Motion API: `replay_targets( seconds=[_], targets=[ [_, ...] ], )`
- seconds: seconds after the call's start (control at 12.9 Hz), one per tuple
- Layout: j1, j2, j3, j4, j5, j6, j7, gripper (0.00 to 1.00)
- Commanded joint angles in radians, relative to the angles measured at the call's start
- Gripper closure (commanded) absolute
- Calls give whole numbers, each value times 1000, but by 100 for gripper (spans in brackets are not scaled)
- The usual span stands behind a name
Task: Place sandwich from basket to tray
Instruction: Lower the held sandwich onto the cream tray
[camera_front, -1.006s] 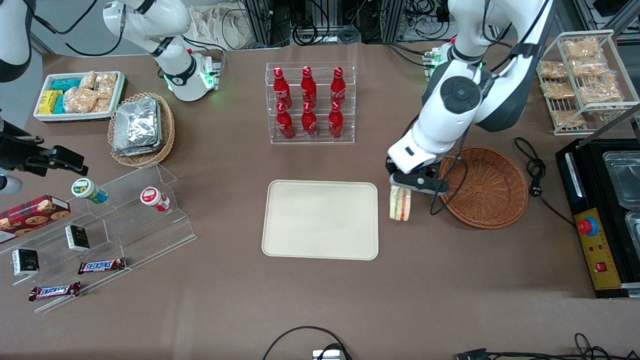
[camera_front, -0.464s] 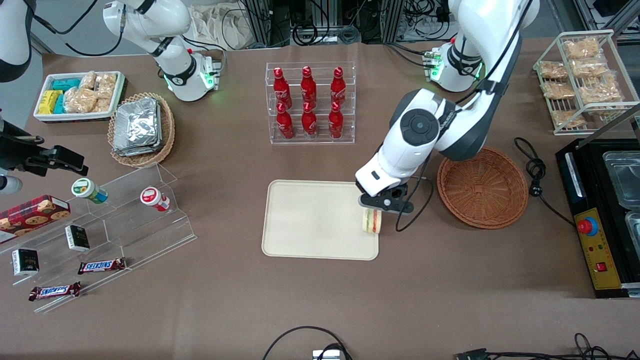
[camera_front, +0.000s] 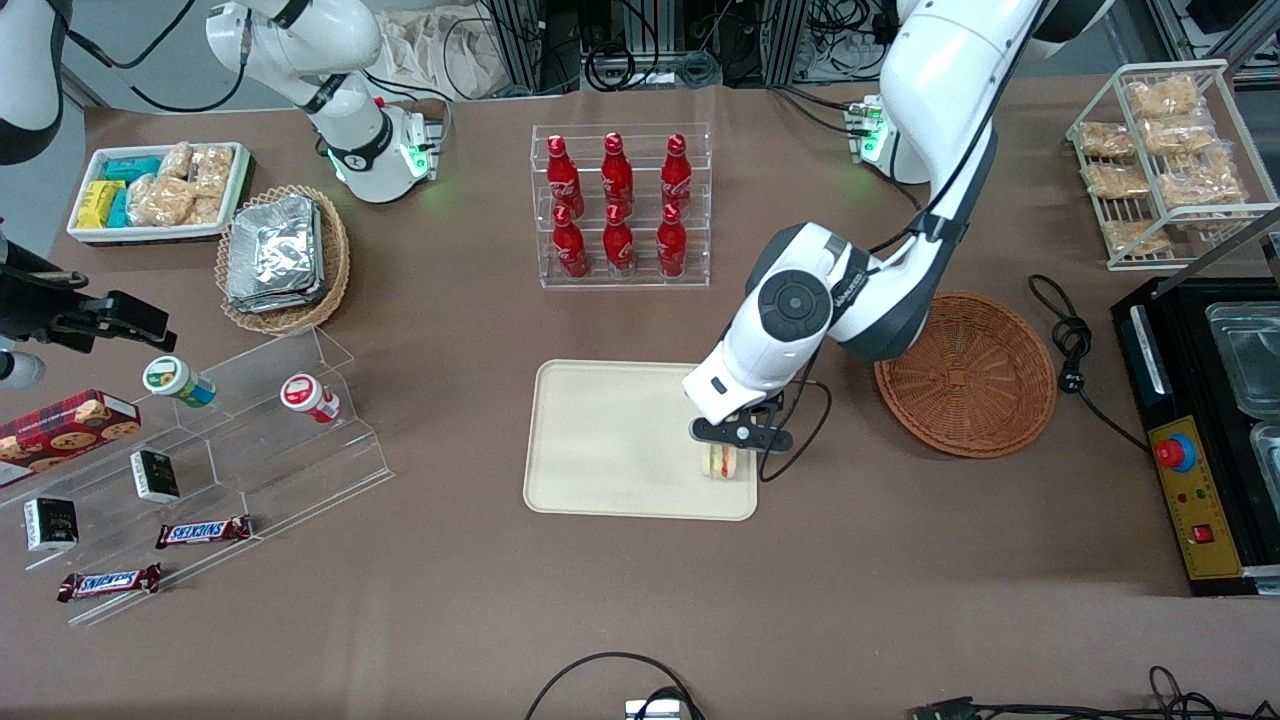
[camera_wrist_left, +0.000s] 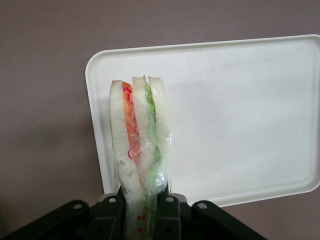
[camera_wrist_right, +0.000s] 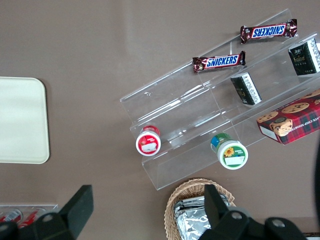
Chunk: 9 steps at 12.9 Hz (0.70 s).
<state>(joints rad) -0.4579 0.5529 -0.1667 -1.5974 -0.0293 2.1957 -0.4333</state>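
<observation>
Soft, film-wrapped sandwich (camera_wrist_left: 141, 150) hangs pinched at one end in the gripper (camera_front: 727, 443), over the tray (camera_front: 600, 440) corner nearest the emptied basket (camera_front: 985, 385); light, easily crushed.

I am carrying the sandwich (camera_front: 718, 461) away from the basket (camera_front: 966, 373); the gripper (camera_front: 728, 450), clamped on it, is now lowering over the tray (camera_front: 620, 440) corner nearest the basket.
</observation>
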Motion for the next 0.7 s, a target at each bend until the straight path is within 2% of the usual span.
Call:
replay_targets(
  seconds=[0.0,0.62],
  targets=[
    [-22,44,10,48,8,28,-38,76],
    [-27,105,10,48,9,39,-38,75]
  ],
)
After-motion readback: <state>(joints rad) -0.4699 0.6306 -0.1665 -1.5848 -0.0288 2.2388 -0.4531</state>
